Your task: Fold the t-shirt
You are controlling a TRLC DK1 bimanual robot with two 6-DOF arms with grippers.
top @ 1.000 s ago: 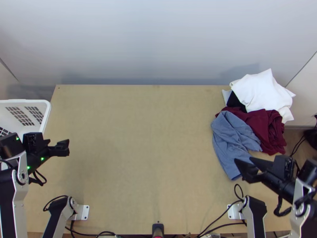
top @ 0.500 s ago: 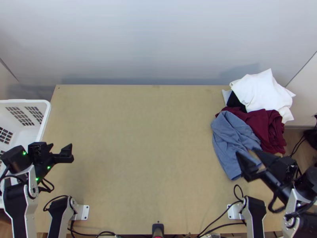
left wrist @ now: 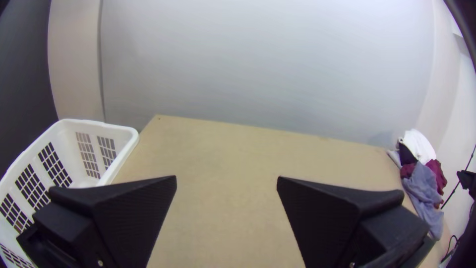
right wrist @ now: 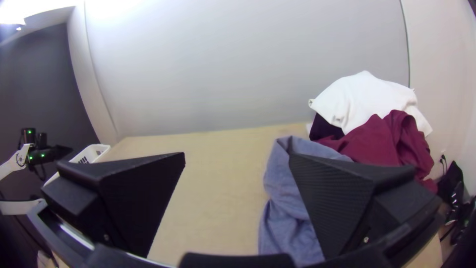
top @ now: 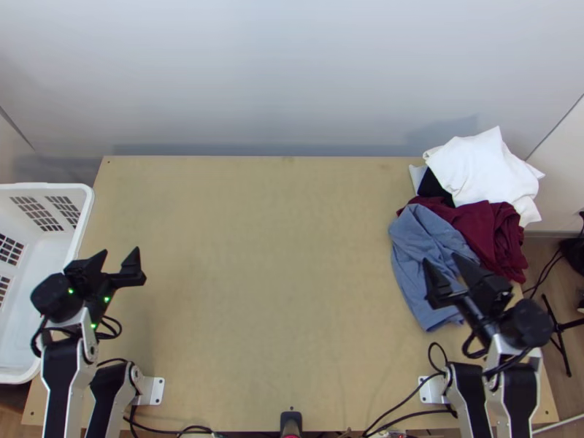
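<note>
Left gripper [top: 120,251] and right gripper [top: 440,258] hang open, empty; blue cloth [top: 412,281] by the table's [top: 270,292] right edge needs a shallow pinch.

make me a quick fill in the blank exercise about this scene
The basket stands at the table's ____ side.
The cloth nearest the table's near edge is coloured ____.
At the far end, a ____ cloth overlaps the maroon cloth.
The left end effector and right end effector both stand ____.

Missing words: left; blue; white; open
</note>
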